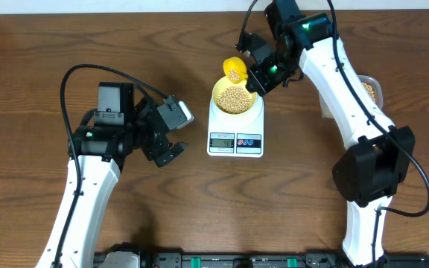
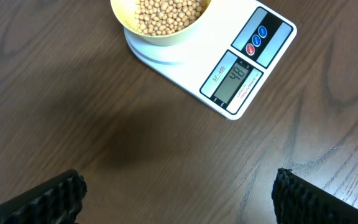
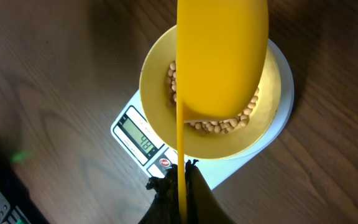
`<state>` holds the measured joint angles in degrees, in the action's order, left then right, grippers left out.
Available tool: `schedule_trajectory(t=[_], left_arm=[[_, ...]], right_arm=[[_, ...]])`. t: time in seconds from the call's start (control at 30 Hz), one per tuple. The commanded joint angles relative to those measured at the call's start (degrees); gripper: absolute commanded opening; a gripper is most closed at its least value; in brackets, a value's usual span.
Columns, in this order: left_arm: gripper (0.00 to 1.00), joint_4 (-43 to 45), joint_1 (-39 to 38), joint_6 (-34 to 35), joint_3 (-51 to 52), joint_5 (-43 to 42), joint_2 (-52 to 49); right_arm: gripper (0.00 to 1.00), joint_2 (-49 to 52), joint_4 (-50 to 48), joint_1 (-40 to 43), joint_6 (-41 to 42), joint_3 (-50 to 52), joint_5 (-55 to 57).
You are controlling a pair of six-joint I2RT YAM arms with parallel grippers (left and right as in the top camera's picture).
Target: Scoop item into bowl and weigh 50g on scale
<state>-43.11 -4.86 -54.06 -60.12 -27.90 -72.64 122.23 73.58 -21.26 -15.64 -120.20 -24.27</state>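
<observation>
The brown wooden tabletop [image 1: 36,59] carries a white rectangular digital scale [image 1: 235,141] near its middle, display toward the robot. The left tool [image 1: 168,152] is spread wide and empty, near the scale's left side. A small round pale yellow bowl [image 2: 166,38] sits on the scale's platform. The right tool [image 1: 258,78] is clamped on the thin handle of a bright yellow plastic scoop [image 3: 222,56], which hangs over the bowl. Small round tan beans [image 2: 166,12] fill the bowl, and some lie in the scoop.

arms [image 1: 345,85] — white links, black joints | cables [image 1: 62,97] black, looping | left pincer [image 2: 178,182] — ribbed black fingers [image 2: 48,199]
</observation>
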Motion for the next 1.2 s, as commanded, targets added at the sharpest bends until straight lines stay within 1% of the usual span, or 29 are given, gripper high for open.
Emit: schedule_trajectory(t=[0.0,0.47,0.63,0.83,1.07,1.17], left_arm=[[0.97,-0.13,0.24,-0.55,0.50,0.35,-0.35],[0.97,-0.13,0.24,-0.55,0.50,0.35,-0.35],[0.97,-0.13,0.24,-0.55,0.50,0.35,-0.35],[0.98,-0.13,0.24,-0.55,0.50,0.35,-0.35],[0.98,-0.13,0.24,-0.55,0.50,0.35,-0.35],[0.98,-0.13,0.24,-0.55,0.50,0.35,-0.35]], right_arm=[[0.01,0.13,0.07,-0.66,-0.50,-1.40,-1.07],[0.01,0.13,1.03,-2.54,-0.72,-1.40,9.33],[0.01,0.13,0.57,-2.54,-0.70,-1.40,8.66],[0.01,0.13,-0.39,-2.32,-0.70,-1.40,2.93],[0.01,0.13,-0.50,-1.36,-0.02,-1.40,2.36],[0.01,0.13,-0.52,-0.50,-0.04,-1.40,-0.04]])
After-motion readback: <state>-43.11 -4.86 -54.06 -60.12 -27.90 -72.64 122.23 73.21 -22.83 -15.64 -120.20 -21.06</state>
